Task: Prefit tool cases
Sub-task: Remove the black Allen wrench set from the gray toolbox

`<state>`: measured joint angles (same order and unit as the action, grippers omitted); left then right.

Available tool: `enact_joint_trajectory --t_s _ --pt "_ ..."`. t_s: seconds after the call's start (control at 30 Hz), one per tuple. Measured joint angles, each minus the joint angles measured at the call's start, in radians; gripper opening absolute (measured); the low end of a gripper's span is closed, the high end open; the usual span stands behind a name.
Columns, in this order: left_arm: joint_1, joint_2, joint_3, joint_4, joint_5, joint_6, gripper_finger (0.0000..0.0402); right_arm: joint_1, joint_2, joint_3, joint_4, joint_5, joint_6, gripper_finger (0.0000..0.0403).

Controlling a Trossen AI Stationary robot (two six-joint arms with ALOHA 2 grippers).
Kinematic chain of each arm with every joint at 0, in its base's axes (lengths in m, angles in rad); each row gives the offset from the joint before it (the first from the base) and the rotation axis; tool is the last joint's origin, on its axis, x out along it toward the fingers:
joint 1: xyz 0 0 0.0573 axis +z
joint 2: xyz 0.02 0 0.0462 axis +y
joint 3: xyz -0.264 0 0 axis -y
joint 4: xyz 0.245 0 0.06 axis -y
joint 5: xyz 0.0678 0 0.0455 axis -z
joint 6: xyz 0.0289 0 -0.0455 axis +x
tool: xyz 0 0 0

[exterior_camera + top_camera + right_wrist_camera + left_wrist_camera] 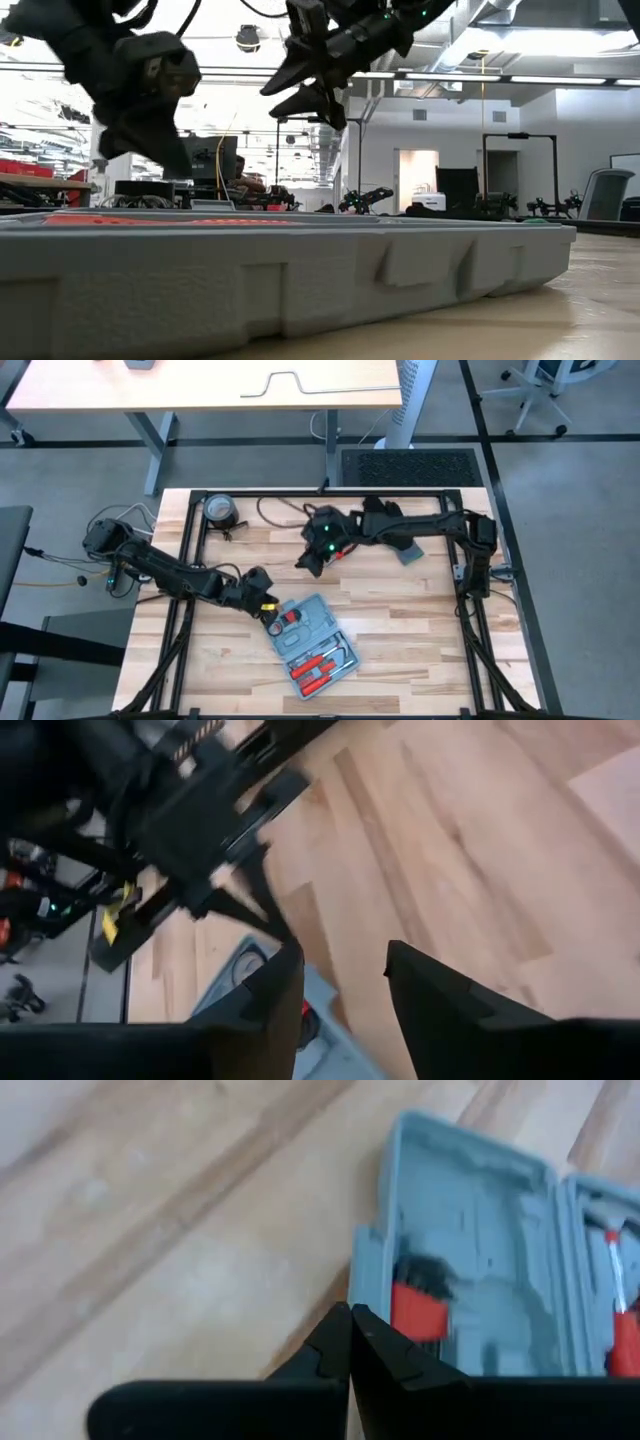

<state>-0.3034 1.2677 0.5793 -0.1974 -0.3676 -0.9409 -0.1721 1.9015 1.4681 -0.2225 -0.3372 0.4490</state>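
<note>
No text, label or number is legible in any view.

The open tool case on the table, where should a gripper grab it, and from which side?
Probably the raised rim of the tool case at the corner nearest the left gripper, approached from above. The case lies flat and open on the table, so its thin upright wall is the only edge fingers could straddle. The left gripper is shut now and would need to open first.

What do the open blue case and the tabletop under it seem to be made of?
The tool case looks like moulded plastic: matte light blue-grey, with rounded corners and shaped slots inside, seen in the left wrist view. The table looks like pale wood, probably joined planks, with visible grain and lengthwise seams; its finish seems smooth.
</note>
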Motion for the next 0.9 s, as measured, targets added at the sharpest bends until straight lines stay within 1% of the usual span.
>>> enact_joint_trajectory --t_s 0.1,0.2,0.3,0.37,0.47,0.57,0.67,0.77,0.9 --pt "0.058 -0.055 0.0 0.033 0.007 0.076 0.0 0.045 0.0 0.0 0.012 0.031 0.004 0.0148" --pt "0.136 -0.137 -0.029 0.127 0.06 0.168 0.0 0.086 0.0 0.0 0.042 0.05 0.039 0.0146" --pt "0.204 -0.236 -0.093 0.286 0.131 0.236 0.0 0.124 -0.004 0.0 0.092 0.054 0.066 0.0145" --pt "0.233 -0.31 -0.14 0.38 0.167 0.262 0.0 0.141 -0.018 -0.001 0.095 0.063 0.075 0.0145" --pt "0.257 -0.434 -0.203 0.432 0.189 0.277 0.0 0.162 -0.052 -0.001 0.092 0.101 0.094 0.0145" --pt "0.263 -0.562 -0.244 0.419 0.218 0.279 0.0 0.183 -0.099 -0.002 0.1 0.192 0.104 0.0145" --pt "0.262 -0.667 -0.28 0.411 0.264 0.284 0.0 0.214 -0.15 -0.001 0.107 0.33 0.112 0.0145" --pt "0.262 -0.74 -0.295 0.377 0.295 0.314 0.0 0.253 -0.186 -0.001 0.107 0.468 0.131 0.0146" --pt "0.262 -0.787 -0.295 0.325 0.361 0.363 0.0 0.311 -0.197 -0.001 0.107 0.567 0.159 0.0146"
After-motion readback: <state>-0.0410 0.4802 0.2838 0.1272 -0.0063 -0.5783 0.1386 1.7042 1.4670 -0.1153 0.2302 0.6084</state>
